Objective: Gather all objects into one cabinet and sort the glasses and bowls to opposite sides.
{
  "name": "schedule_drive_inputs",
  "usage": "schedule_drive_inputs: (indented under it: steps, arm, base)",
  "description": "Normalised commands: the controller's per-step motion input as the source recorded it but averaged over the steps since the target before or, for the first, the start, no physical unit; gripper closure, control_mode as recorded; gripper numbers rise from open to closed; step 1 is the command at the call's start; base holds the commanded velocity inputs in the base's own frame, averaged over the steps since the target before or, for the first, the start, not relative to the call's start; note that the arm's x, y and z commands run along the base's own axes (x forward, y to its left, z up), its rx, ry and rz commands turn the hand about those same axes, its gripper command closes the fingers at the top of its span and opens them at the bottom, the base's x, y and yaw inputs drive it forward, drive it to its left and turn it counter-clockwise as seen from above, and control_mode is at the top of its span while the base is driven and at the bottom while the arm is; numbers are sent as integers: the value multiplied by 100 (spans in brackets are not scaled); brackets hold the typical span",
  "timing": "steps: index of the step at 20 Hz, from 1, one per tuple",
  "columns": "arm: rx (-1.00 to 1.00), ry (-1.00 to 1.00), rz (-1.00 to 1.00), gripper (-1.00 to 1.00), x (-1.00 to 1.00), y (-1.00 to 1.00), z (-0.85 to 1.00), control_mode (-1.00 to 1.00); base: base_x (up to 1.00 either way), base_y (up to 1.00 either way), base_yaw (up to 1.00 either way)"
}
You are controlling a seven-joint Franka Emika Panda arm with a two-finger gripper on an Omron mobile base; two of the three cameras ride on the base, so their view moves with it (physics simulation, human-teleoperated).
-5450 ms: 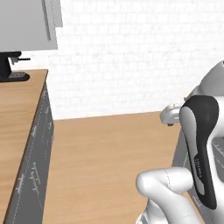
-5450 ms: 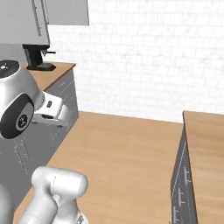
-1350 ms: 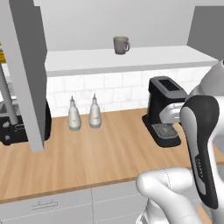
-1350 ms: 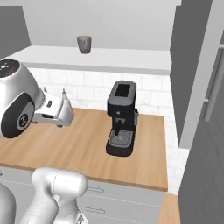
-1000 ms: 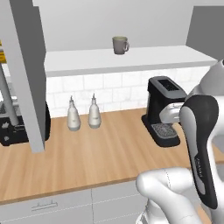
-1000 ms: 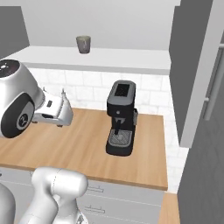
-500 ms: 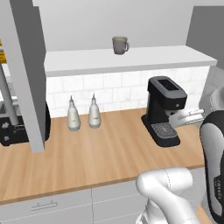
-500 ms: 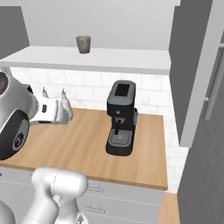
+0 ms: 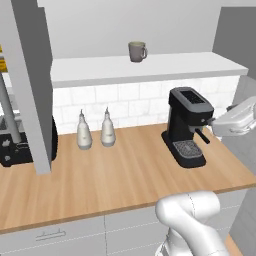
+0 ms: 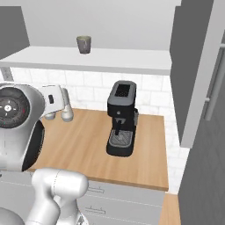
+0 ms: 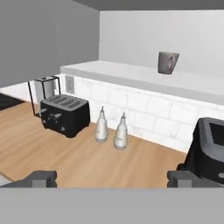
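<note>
Now parked at the counter: some seconds back both base views showed open floor and a side run of units, so the base drove here. Over the last second the base held and only the arm moved; the big forearm link that blocked the lower right of the left base view has swung out, and the hand sits by the right edge, level with the coffee machine [image 9: 187,125].

Gripper [image 11: 113,178] jaws fully spread, nothing between the tips, nothing held. Judgement: approach phase, no pick started; the arm is lifting to reach up to the shelf.

Surface, near to far:
- white drawer fronts [image 9: 50,234] below
- wooden counter [image 9: 110,175], flat, with lots of bare room in front
- coffee machine on the right part
- two white bottles [image 11: 101,127] side by side near the tiled backsplash [image 9: 130,102]
- black toaster [image 11: 65,114] further left

Above: cabinet [image 9: 175,65], thick white bottom board, doors swung open, grey door [image 9: 32,85] edge-on at left. Grey mug [image 9: 136,51] stands upright on that board, toward the middle, handle to the right in the left base view, well apart from the gripper. Judgement: already inside a cabinet, may only need sliding to one side.
</note>
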Motion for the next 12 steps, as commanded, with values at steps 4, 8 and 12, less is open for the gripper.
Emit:
schedule_drive_inputs:
  steps: [4, 8, 12]
  arm:
    - [0, -14, 2, -100, 47, 18, 21, -100]
    - [-3, -15, -3, -100, 28, 14, 2, -100]
    - [-5, -14, 0, -100, 14, 5, 4, -100]
  base:
    - [0, 0, 0]
    - [0, 0, 0]
    - [0, 0, 0]
